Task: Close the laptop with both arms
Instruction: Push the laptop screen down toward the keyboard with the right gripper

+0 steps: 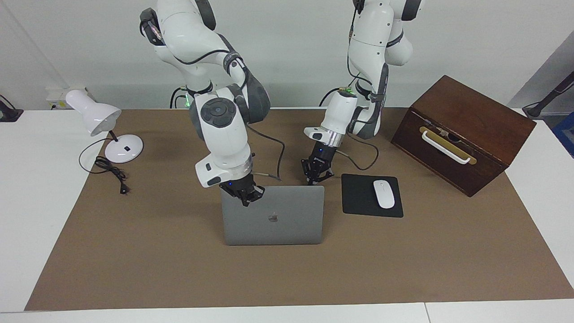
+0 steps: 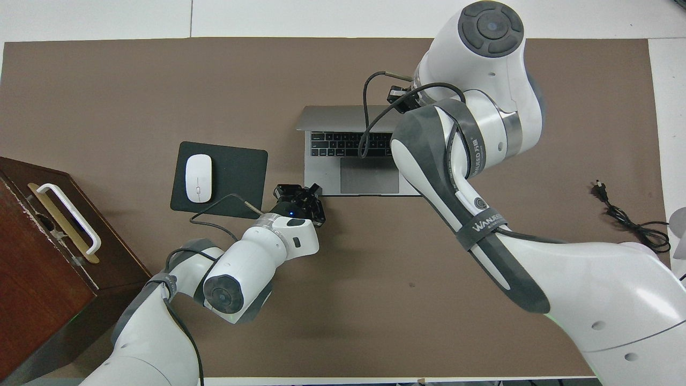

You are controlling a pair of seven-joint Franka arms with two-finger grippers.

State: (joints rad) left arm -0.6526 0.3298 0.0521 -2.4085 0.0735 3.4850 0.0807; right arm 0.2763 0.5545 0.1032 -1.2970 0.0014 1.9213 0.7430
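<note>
We found the MacBook laptop point(image 1: 272, 215) not yet closed, its lid leaning forward. Our right gripper point(image 1: 245, 194), fingers together, touched the lid's top edge. Our left gripper point(image 1: 316, 171), also together, hung beside the base's corner.

White arms point(image 2: 466, 177), grey joints, black cables

Silver-grey laptop point(image 1: 272, 217) open (lid leaning forward), mid-mat, beside the mouse pad point(image 1: 361, 197)

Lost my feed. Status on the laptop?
Right gripper shut at lid's top edge. Left gripper shut, over laptop's front corner. Laptop open. Nothing blocking.
</note>
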